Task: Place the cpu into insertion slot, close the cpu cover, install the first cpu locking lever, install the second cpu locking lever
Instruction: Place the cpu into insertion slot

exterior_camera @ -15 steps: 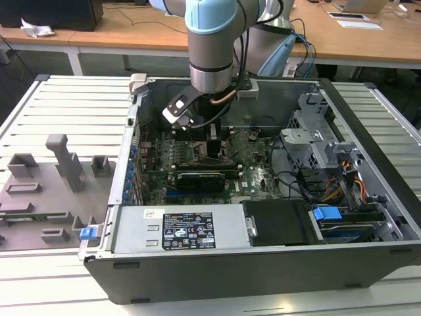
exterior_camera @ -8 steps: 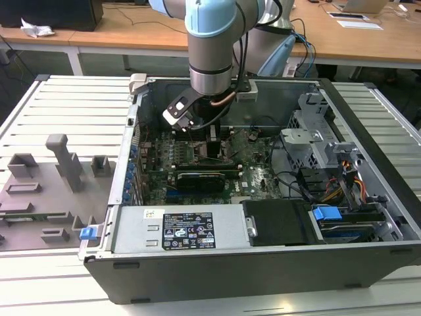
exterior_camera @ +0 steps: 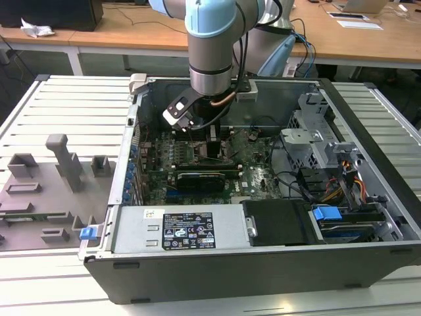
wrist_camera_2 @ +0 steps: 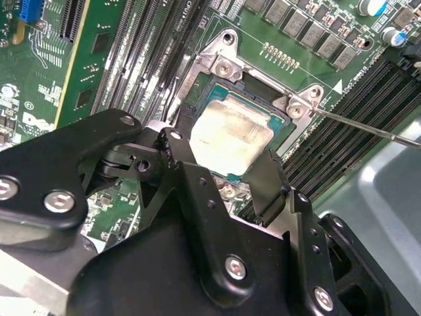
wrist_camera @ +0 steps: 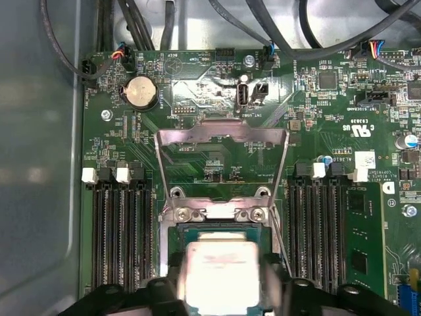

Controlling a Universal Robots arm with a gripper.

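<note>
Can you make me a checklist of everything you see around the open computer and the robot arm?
Surface: slatted grey table carrying an open computer case.
Job's things: cpu at the insertion slot; cannot tell if it is fully seated. The cpu cover stands open.
Clutter: grey fixture blocks on the table, at the exterior view's left.
Grippers: gripper inside the case, shut on the cpu's sides.
Cables: dark cables at the edge of the green board; coloured wires inside the case.
Surroundings: wooden desks behind.
</note>
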